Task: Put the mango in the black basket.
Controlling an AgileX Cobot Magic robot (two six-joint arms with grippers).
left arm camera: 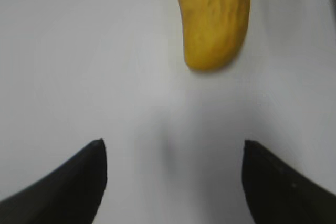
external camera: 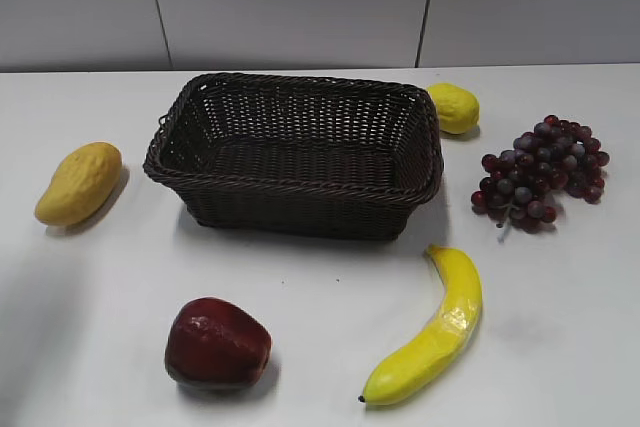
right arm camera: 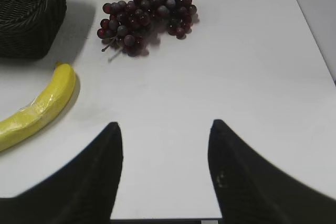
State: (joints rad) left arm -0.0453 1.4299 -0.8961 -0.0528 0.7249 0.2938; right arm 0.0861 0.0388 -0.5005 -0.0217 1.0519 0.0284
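Nothing sits in the basket (external camera: 293, 152) while the mango (external camera: 78, 183) lies on the table (external camera: 320, 347) to its left, both grippers (left arm camera: 173, 153) (right arm camera: 165, 132) spread and empty.

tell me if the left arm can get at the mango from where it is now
Probably yes. In the left wrist view the mango lies just ahead of the open left gripper, with only bare white table between them. Nothing blocks the way.

The left pincer (left arm camera: 174, 150) is wide open, its two dark fingers at the bottom corners of the frame. The right pincer (right arm camera: 165, 129) is open too, holding nothing.
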